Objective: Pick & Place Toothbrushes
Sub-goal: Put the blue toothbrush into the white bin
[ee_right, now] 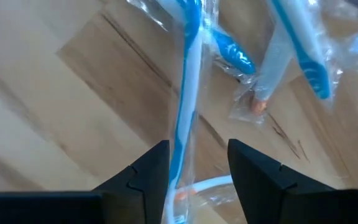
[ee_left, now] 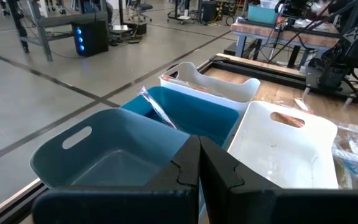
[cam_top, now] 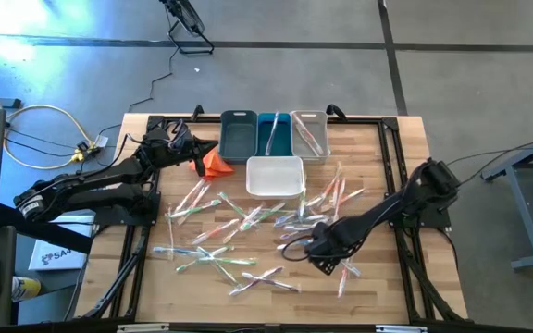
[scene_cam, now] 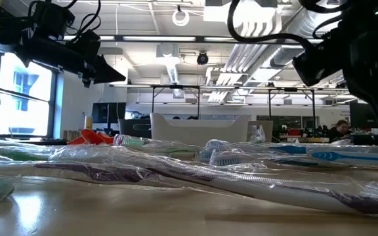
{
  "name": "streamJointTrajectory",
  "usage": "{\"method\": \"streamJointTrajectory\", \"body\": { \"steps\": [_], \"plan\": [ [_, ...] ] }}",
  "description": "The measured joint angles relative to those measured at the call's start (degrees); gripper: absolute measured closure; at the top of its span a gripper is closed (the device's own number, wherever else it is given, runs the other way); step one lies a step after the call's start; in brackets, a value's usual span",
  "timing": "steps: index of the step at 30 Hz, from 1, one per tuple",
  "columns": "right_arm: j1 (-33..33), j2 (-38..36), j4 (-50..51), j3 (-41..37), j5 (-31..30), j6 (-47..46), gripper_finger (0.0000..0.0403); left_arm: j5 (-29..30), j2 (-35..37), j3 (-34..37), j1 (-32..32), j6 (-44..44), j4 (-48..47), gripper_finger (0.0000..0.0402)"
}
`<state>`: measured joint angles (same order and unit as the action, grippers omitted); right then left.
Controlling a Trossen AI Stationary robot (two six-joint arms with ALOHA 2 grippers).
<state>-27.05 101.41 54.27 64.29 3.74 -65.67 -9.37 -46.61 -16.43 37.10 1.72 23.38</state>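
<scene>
High view: wooden desk (cam_top: 118,277) strewn with wrapped toothbrushes (cam_top: 239,227) across its middle; three bins in a row at the far edge, grey bin (cam_top: 238,134), blue bin (cam_top: 274,135) and clear bin (cam_top: 309,134), the last two each holding toothbrushes; white bin (cam_top: 275,176) just in front of the row; orange cloth (cam_top: 215,165) beside the grey bin. Left hand (cam_top: 176,139) raised near the grey bin, fingers closed, nothing held. Right hand (cam_top: 327,262) lowered over the toothbrushes toward the near right of the pile. Low view: wrapped toothbrushes (scene_cam: 241,177) lying flat on the desk in the foreground, white bin (scene_cam: 199,128) behind them, orange cloth (scene_cam: 92,137) to its left. Left wrist view: closed fingers (ee_left: 191,171) pointed at the grey bin (ee_left: 98,155), with blue bin (ee_left: 191,115), clear bin (ee_left: 213,84) and white bin (ee_left: 284,143) beyond. Right wrist view: fingers (ee_right: 148,177) spread apart, straddling one blue-handled toothbrush (ee_right: 185,118) lying on the desk, not clamped on it; further blue toothbrushes (ee_right: 291,56) just beside.
</scene>
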Motion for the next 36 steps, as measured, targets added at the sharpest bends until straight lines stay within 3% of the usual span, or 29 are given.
{"method": "streamJointTrajectory", "body": {
  "steps": [5, 17, 30, 36],
  "plan": [
    [-0.39, 1.23, -3.49, -0.62, 2.11, 1.63, 0.0247, -0.11, 0.00, 0.02, 0.00, 0.00, 0.00, 0.0402],
    [-1.20, 1.35, -6.97, -3.65, 0.67, -0.03, 0.0255, -0.07, -0.02, 0.04, 0.00, -0.04, 0.00, 0.0402],
    [-1.20, 1.35, -6.98, -3.65, 0.73, 2.63, 0.0384, 0.09, 0.00, 0.04, -0.02, -0.09, 0.00, 0.0402],
    [-1.20, 1.35, -6.98, -3.65, 0.92, 2.95, 0.0382, 0.09, 0.00, 0.04, 0.00, -0.11, -0.02, 0.0402]
  ]
}}
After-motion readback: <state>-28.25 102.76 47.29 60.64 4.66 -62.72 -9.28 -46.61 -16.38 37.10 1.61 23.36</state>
